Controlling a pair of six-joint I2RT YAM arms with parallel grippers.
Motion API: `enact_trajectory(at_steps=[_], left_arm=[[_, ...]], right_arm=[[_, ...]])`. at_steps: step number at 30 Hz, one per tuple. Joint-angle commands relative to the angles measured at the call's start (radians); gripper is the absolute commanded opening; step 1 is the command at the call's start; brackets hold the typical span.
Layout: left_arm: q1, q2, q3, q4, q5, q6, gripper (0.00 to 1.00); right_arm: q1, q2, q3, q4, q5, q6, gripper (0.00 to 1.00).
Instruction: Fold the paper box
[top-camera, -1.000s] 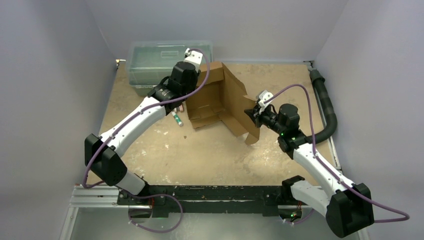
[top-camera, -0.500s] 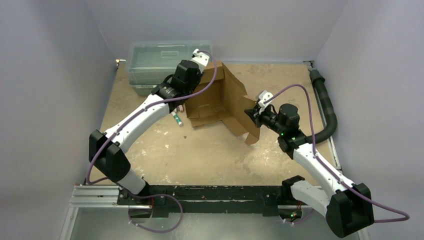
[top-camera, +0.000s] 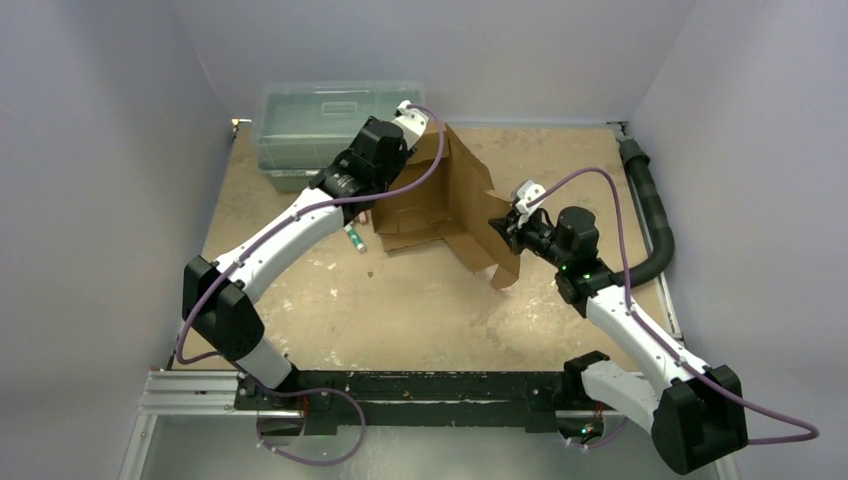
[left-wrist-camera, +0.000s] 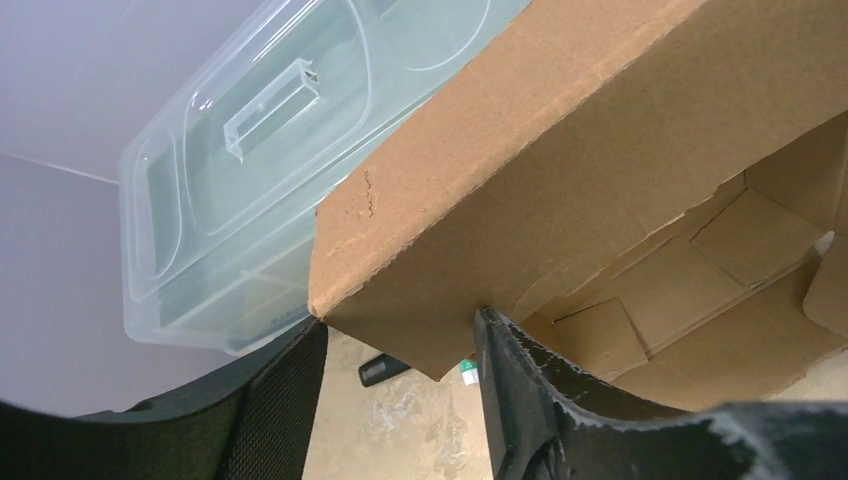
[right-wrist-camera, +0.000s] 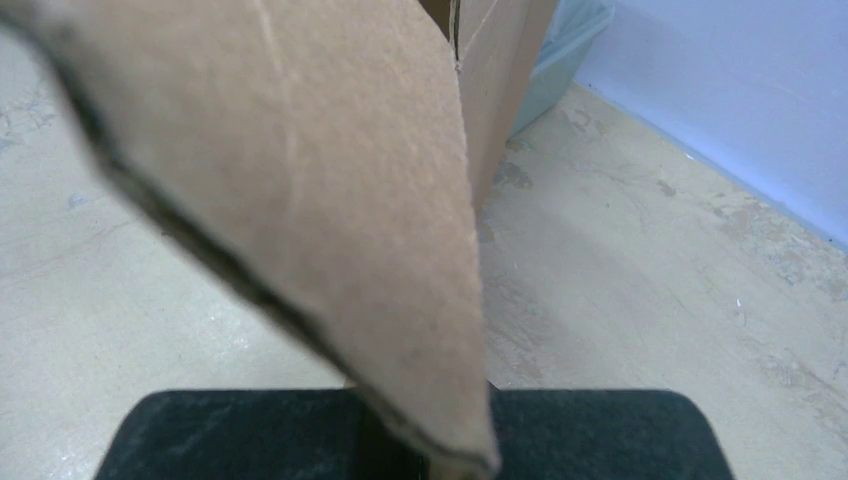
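- At the far left, the clear plastic bin (top-camera: 300, 120) is passed over; it is no part of this fold and should not be bumped by the left arm's elbow.
- The left gripper (left-wrist-camera: 395, 335) is seen at the far-left corner of the paper box (top-camera: 440, 200). Its jaws stand roughly half apart, and the corner of a raised side flap (left-wrist-camera: 520, 170) lies between them. No firm pinch can be made out.
- If that flap is to be folded inward, it is best pushed along its crease rather than at the corner, so the board is not buckled.
- The box is found mid-table (top-camera: 400, 310), half formed, with its base flat and its panels standing up and angled.
- A small pen-like thing (top-camera: 353, 238) lies just beside the box's near-left edge and is best left alone.
- On the right, the right gripper (top-camera: 508, 228) is clamped tight on the box's right-hand flap (right-wrist-camera: 330, 200), which is held up off the table.
- That hold should be kept steady as an anchor, so the sheet is not dragged during the left-side fold.
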Motion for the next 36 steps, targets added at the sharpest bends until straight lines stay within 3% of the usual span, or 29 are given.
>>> enact_trajectory(at_steps=[1, 11, 24, 33, 36], left_arm=[[-0.008, -0.056, 0.017, 0.021, -0.003, 0.040, 0.58], [-0.008, -0.075, 0.002, 0.028, -0.010, 0.078, 0.63], [-0.008, -0.015, 0.035, 0.062, 0.116, 0.239, 0.69], [0.004, 0.039, 0.033, 0.072, 0.117, 0.310, 0.55], [0.004, 0.044, 0.017, 0.097, 0.084, 0.331, 0.44]], right_arm=[[0.011, 0.011, 0.033, -0.027, -0.004, -0.026, 0.00], [0.012, 0.018, 0.037, -0.031, 0.004, -0.031, 0.00], [0.012, 0.023, 0.038, -0.034, 0.000, -0.031, 0.00], [0.012, 0.020, 0.038, -0.036, 0.001, -0.032, 0.00], [0.012, 0.017, 0.037, -0.037, 0.000, -0.032, 0.00]])
